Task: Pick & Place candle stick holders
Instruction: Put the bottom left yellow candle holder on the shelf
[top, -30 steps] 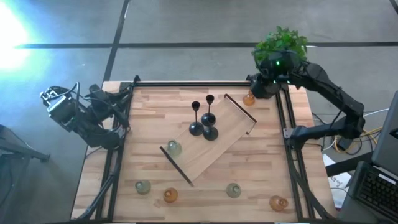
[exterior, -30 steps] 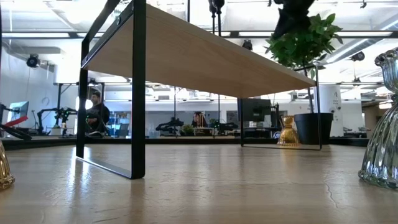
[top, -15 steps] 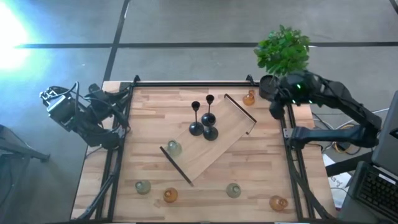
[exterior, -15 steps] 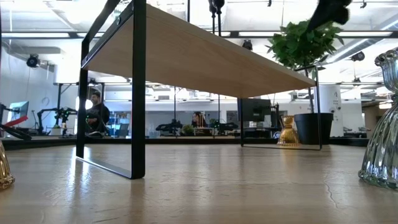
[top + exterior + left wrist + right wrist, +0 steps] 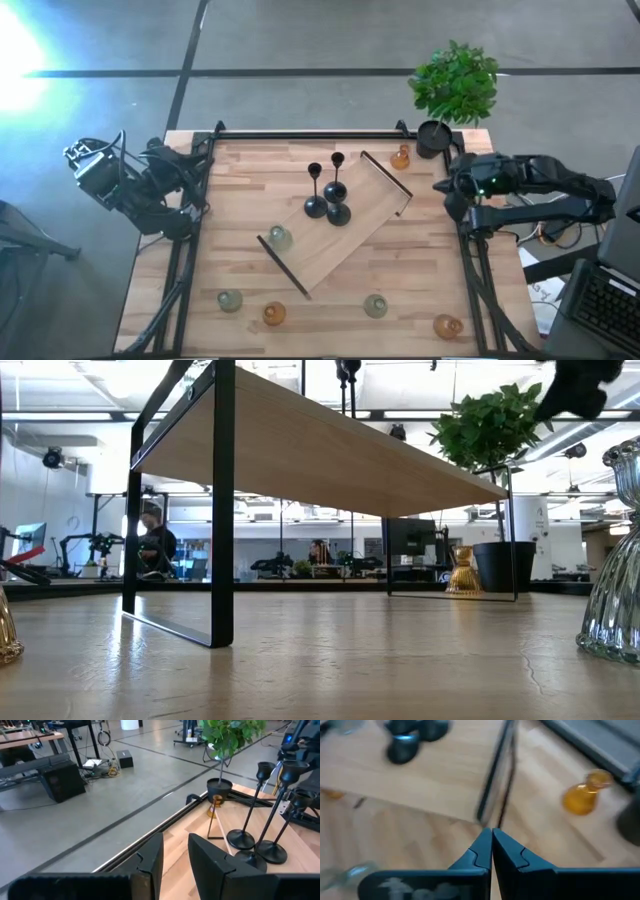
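In the low view we see a pale green glass holder (image 5: 612, 555) cut off by the edge, near the camera. In the right wrist view, the three black holders (image 5: 415, 735) are blurred, their stems cropped.

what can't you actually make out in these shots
- Low view: the three black thin-stemmed candle holders stand on the raised wooden shelf, which hides them; only stem bits show above it.
- Low view: the pale green glass holder is cut off by the right edge; the holder at the left edge shows only a sliver.
- Right wrist view: the amber glass holder is blurred, its shape unclear.
- Low view: the right claw is cut off at the top.
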You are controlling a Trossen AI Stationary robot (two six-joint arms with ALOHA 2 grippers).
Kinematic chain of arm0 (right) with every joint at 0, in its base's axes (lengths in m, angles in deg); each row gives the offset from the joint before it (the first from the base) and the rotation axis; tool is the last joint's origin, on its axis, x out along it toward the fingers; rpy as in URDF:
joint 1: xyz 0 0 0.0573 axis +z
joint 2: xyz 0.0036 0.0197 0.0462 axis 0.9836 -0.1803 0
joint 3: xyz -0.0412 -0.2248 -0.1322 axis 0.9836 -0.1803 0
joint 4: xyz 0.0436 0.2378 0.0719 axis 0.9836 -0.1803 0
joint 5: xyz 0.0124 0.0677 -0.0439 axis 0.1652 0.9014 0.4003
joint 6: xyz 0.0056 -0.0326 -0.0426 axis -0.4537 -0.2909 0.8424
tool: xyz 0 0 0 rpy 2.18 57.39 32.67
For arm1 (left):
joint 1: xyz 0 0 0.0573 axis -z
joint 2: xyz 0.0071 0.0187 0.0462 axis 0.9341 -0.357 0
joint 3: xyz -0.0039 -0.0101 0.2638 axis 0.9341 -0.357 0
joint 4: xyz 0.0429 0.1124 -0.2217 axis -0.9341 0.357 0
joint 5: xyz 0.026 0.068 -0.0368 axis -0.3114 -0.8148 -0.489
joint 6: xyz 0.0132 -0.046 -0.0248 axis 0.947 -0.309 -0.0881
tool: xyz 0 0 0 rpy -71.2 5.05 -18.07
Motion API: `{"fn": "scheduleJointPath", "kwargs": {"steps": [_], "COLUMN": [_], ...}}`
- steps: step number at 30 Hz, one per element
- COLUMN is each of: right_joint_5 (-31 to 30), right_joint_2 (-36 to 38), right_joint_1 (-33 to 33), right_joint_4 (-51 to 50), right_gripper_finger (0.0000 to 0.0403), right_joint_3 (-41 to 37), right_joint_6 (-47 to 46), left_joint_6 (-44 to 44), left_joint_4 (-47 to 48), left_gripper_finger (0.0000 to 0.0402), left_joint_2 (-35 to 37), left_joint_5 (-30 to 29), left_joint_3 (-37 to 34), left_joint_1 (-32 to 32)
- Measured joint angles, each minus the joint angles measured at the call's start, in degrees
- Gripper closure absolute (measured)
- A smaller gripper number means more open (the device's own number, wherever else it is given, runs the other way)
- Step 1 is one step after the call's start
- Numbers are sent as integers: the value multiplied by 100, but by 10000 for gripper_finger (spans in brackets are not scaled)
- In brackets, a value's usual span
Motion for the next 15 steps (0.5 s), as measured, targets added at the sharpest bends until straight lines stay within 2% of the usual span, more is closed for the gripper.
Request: {"fn": "scheduleJointPath", "kwargs": {"steps": [5,9,11,15], "right_joint_5": [-1279,-2633,-2936,-2957], "right_joint_2": [408,711,767,778], "right_joint_1": [69,62,33,-89], "right_joint_4": [1083,2017,2412,2951], "right_gripper_finger": [395,395,395,395], "right_joint_3": [-889,-1656,-1964,-2368], "right_joint_6": [-397,-667,-850,-1182], "left_joint_6": [4,24,21,17], "left_joint_4": [2,0,2,0], "left_gripper_finger": [307,307,307,307], "left_joint_2": [-36,-42,-37,-31], "left_joint_5": [0,0,-2,-2], "left_joint_3": [-9,-11,-11,-11], "left_joint_1": [0,0,0,0]}}
